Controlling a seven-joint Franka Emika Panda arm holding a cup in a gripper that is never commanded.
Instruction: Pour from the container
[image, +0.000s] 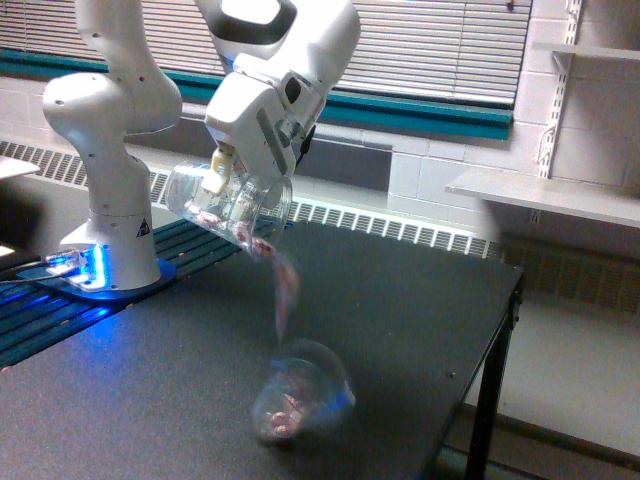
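Above the tabletop (420, 300), my hand (232, 172) grips the tilted container (225, 205), pinkish pieces streaming into the blurred, tipping plastic cup (298, 392).

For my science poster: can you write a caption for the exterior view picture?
Robot gripper tips the container, streaming pink pieces toward a blurred plastic cup on the dark table.

My fingertips (214, 180) mostly hidden behind the container (228, 205), so grip contact unclear. Falling pieces (285, 290) are a blurred pinkish streak, none countable. Plastic cup (297, 392) below is smeared by motion blur; can't tell if upright or tipped. My arm is cropped at the top edge.
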